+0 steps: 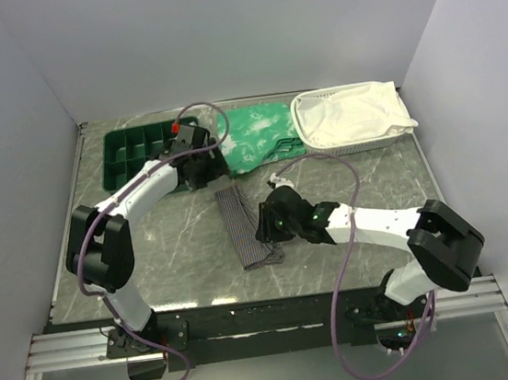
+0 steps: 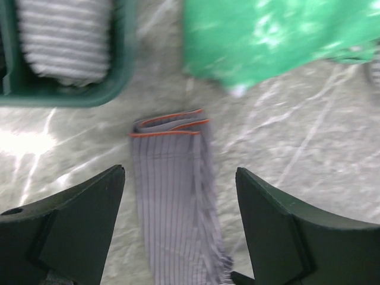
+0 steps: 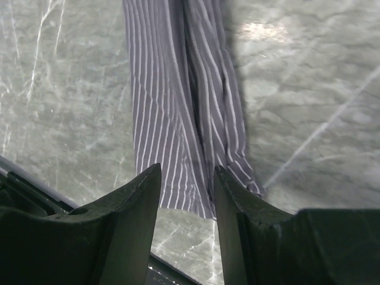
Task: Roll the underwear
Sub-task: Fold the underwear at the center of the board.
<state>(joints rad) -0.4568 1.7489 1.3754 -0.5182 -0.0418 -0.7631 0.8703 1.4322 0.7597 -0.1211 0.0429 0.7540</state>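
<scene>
The soft grey pinstriped underwear [image 1: 242,224], folded into a long strip, is laid in the middle of the grey marble table [image 1: 178,250]. The black left gripper [image 2: 181,178] is spread wide over the strip's orange-edged far end. The black right gripper [image 3: 187,172] is slightly apart at the near end. If only one layer is pinched, the fold could be pulled open.

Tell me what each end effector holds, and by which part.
Nothing is held. Both the left end effector and the right end effector are open over the underwear, which lies flat.
</scene>
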